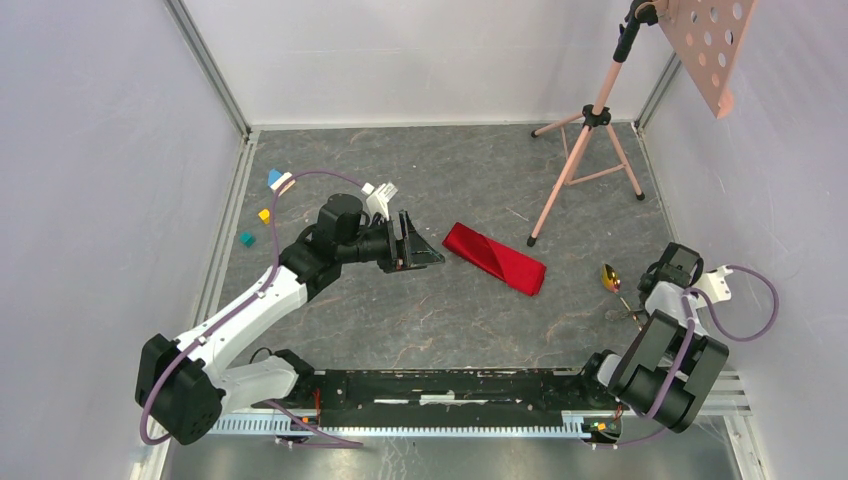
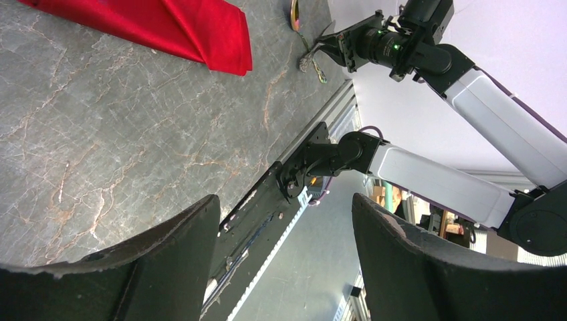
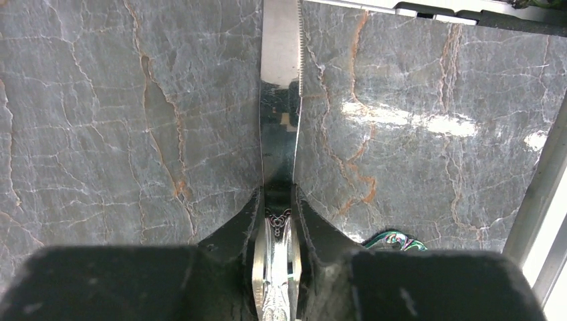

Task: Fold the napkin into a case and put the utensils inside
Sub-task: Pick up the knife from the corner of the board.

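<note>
The red napkin, folded into a narrow case (image 1: 495,257), lies flat mid-table; it also shows in the left wrist view (image 2: 167,23). My left gripper (image 1: 415,250) hovers just left of it, open and empty, with the jaws wide apart (image 2: 284,200). My right gripper (image 1: 645,295) is at the right side of the table, shut on a silver knife (image 3: 279,100); its serrated blade points toward the right wall. A gold spoon (image 1: 609,277) lies beside it. An iridescent utensil handle (image 3: 396,241) peeks out by my right finger.
A pink tripod stand (image 1: 585,170) stands at the back right, one foot near the case. Small coloured blocks (image 1: 262,215) lie at the far left. The black front rail (image 1: 440,385) runs between the arm bases. White walls enclose the table.
</note>
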